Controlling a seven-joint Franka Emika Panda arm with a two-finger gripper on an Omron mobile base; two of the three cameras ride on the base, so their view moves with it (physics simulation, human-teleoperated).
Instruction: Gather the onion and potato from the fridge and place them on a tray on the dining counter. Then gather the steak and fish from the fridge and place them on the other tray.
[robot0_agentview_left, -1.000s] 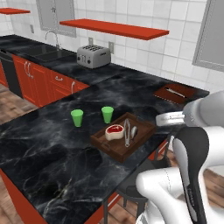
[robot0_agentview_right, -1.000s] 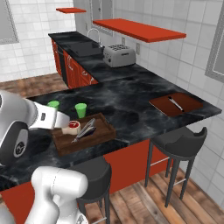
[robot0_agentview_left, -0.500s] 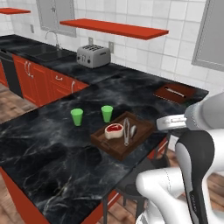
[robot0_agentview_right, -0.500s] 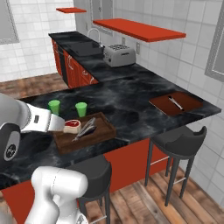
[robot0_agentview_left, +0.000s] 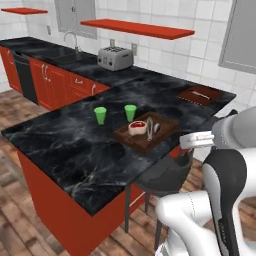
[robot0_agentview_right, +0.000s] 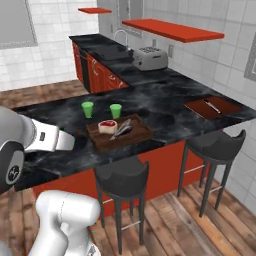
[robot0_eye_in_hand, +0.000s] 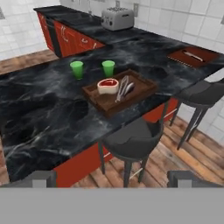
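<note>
A dark brown tray (robot0_agentview_left: 146, 137) (robot0_agentview_right: 132, 137) (robot0_eye_in_hand: 135, 94) lies on the black marble dining counter (robot0_agentview_left: 75, 145) near its front edge. A red-and-white steak (robot0_agentview_left: 136, 127) (robot0_eye_in_hand: 107, 85) and a grey fish (robot0_agentview_left: 150, 127) (robot0_eye_in_hand: 124, 86) lie on it. A second reddish-brown tray (robot0_agentview_left: 200, 95) (robot0_agentview_right: 212, 107) (robot0_eye_in_hand: 192, 56) with a thin stick-like mark sits at the counter's far right end. My gripper (robot0_eye_in_hand: 114, 178) hangs open and holds nothing, off the counter's front edge, above a stool. The fridge, onion and potato are out of view.
Two green cups (robot0_agentview_left: 100, 115) (robot0_agentview_left: 130, 112) stand behind the near tray. Dark stools (robot0_agentview_right: 122, 177) (robot0_agentview_right: 215, 142) stand under the counter's front edge. A toaster (robot0_agentview_left: 115, 57) and a sink (robot0_agentview_left: 70, 42) are on the back counter above red cabinets. The floor is wood.
The whole picture has shifted a little, so the camera has moved. The steak and fish stay on the near tray. The gripper stays open.
</note>
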